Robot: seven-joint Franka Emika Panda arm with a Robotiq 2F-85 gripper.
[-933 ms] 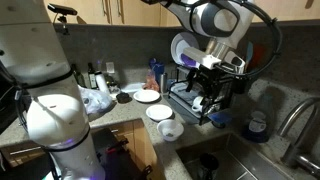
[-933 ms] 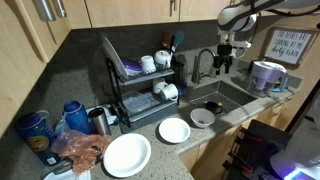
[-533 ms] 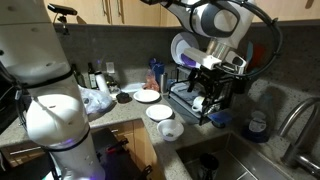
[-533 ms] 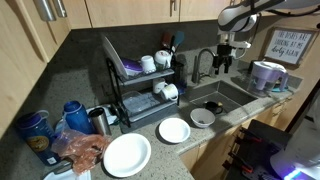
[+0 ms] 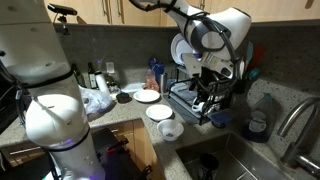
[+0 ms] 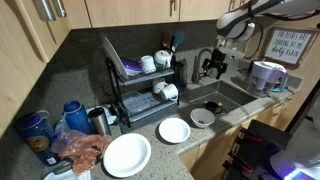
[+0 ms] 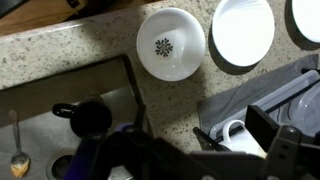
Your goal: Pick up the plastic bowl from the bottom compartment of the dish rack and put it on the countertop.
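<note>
The black wire dish rack (image 6: 140, 82) stands on the dark speckled countertop (image 6: 88, 100); it also shows in an exterior view (image 5: 190, 95). Its lower tier holds white crockery (image 6: 164, 91), and I cannot tell a plastic bowl among it. My gripper (image 6: 212, 66) hangs open and empty over the sink, to the right of the rack by the faucet; in an exterior view (image 5: 205, 88) it overlaps the rack. The wrist view shows the rack's corner with a white mug (image 7: 235, 135) between my dark fingers (image 7: 276, 124).
A white bowl with a dark pattern (image 7: 171, 43) and white plates (image 7: 243, 30) lie on the countertop (image 7: 60, 55) by the sink (image 7: 70, 120). The bowl (image 6: 202, 117), two plates (image 6: 174, 130) (image 6: 127, 154), blue cups (image 6: 72, 113) and a faucet (image 6: 198, 62) also show.
The arm has swung; my gripper has moved down and toward the rack, still open and empty. The dishes have not moved.
</note>
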